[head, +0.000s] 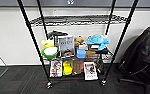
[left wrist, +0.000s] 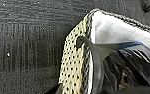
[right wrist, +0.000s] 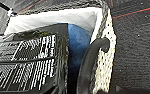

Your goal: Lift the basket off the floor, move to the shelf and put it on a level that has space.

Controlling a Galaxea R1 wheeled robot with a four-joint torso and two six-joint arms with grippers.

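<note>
Ahead of me stands the shelf (head: 76, 50), its wire level (head: 76, 20) near the top bare, the lower tiers crowded with a blue plush turtle (head: 98, 40), a book (head: 66, 45) and a green bowl (head: 50, 52). The basket (left wrist: 74, 62) hangs right under my left wrist, above the dark carpet (left wrist: 23, 45), its dark handle (left wrist: 91, 50) looping up close. At my right wrist I see its other handle (right wrist: 91, 62) and a blue item (right wrist: 77, 42) inside. I cannot tell how either gripper is set.

White wall (head: 11, 37), dark grey carpet floor (head: 21, 80), black office chair (head: 141, 57) at right.
</note>
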